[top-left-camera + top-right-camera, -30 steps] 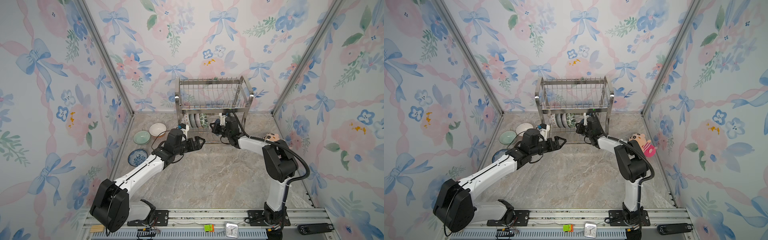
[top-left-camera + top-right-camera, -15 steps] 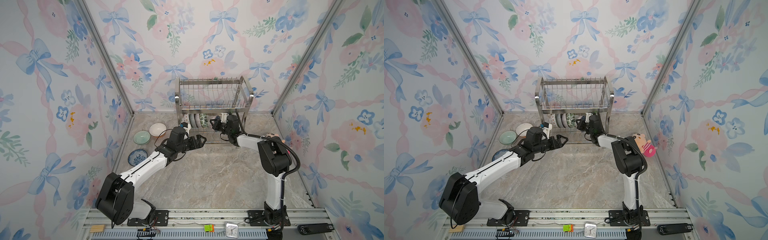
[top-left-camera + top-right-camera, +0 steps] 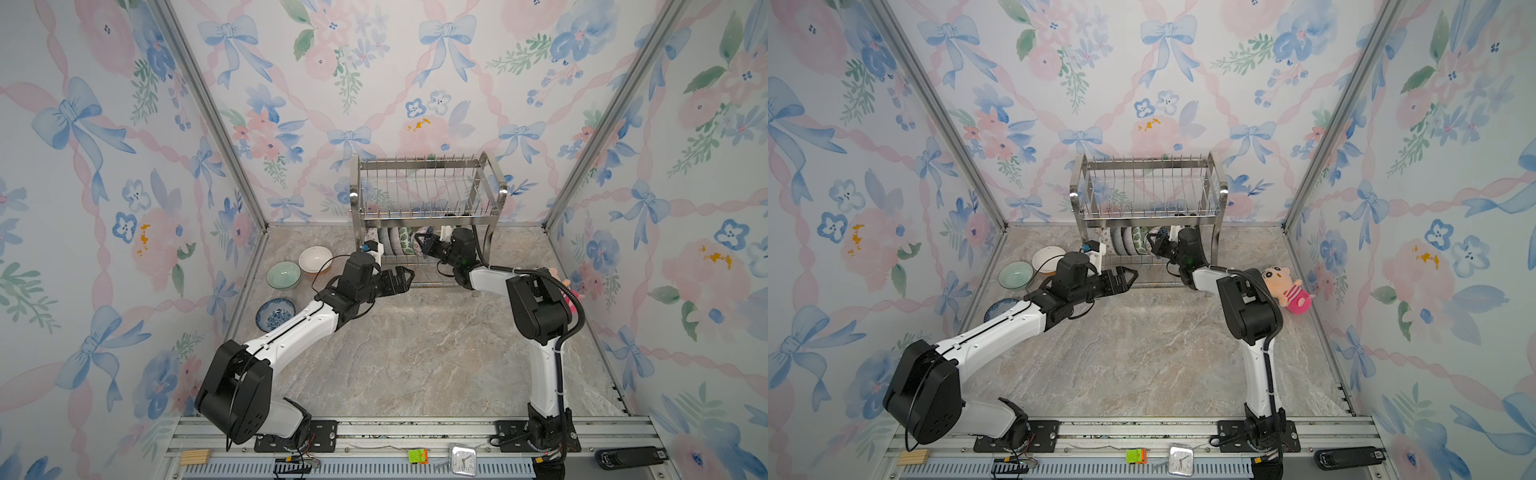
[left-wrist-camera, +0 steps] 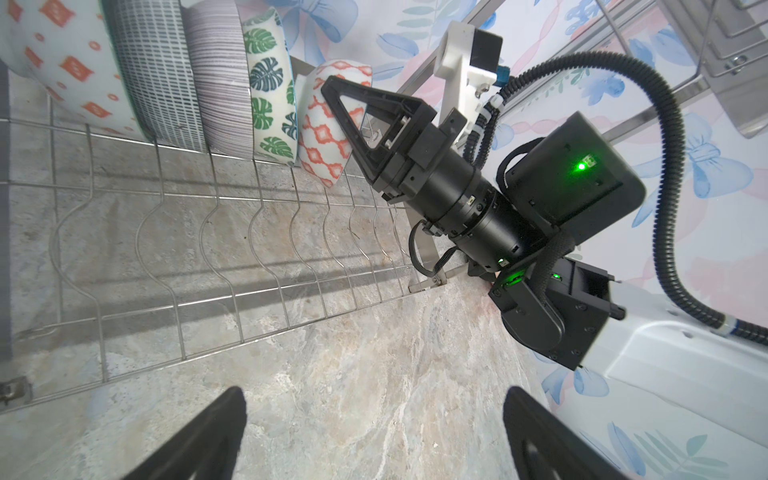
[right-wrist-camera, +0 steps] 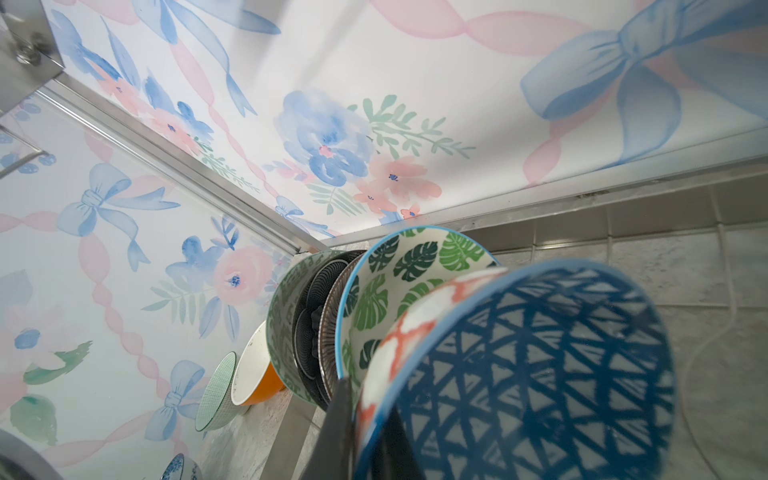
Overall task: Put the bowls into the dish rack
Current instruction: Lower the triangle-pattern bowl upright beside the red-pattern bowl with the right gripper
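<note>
Nearest, the left gripper [image 3: 402, 276] hangs spread wide and empty over the table [image 3: 415, 353]. Around its 9 o'clock, three sit loose: the blue floral bowl [image 3: 275, 313], the pale green bowl [image 3: 283, 275] and the white-and-orange bowl [image 3: 315, 259]. Farther, toward 12 o'clock, the right gripper [image 4: 332, 89] pinches the rim of the orange-lattice bowl [image 4: 322, 137]. That bowl is just beside four bowls [image 4: 174, 83] standing on edge in the lower tier of the dish rack [image 3: 424, 166].

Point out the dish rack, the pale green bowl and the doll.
dish rack [image 3: 354, 194]: in a top view, on a corner post.
green bowl [image 3: 283, 275]: in a top view, on its inside.
doll [image 3: 1276, 277]: in a top view, on its face.
</note>
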`<state>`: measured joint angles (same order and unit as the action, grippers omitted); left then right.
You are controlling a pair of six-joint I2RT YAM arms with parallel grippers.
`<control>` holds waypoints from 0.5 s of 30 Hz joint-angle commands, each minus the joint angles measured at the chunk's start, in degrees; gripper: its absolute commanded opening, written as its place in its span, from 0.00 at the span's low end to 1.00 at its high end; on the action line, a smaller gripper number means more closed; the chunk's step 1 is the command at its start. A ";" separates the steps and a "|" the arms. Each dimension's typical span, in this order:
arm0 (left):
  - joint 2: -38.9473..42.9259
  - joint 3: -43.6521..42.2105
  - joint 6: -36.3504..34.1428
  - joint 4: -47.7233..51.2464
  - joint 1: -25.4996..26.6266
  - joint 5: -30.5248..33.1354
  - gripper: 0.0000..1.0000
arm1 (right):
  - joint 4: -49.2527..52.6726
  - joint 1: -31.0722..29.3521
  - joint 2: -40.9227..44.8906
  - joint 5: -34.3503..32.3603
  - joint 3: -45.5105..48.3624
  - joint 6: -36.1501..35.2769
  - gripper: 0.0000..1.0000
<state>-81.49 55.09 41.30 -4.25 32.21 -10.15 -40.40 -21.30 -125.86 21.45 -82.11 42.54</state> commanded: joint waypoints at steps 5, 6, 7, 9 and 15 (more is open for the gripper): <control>-2.40 3.13 -4.84 -0.86 1.54 6.04 0.98 | -6.36 1.16 -2.66 2.88 -4.87 2.01 0.00; -2.60 3.39 -5.07 -0.77 1.67 6.31 0.98 | -6.42 1.17 -2.89 3.10 -5.14 2.10 0.00; -2.69 3.50 -5.37 -0.67 1.90 6.64 0.98 | -6.66 1.09 -3.19 3.29 -5.34 2.19 0.00; -2.71 3.71 -6.02 -0.58 2.18 7.39 0.98 | -7.18 1.17 -3.72 3.82 -5.69 2.71 0.00; -2.62 3.47 -8.17 -1.02 3.00 10.12 0.98 | -8.41 1.51 -5.35 5.83 -7.39 3.63 0.00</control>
<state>-83.70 57.23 35.77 -4.64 34.76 -2.31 -43.18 -20.60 -130.47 25.30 -86.50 45.67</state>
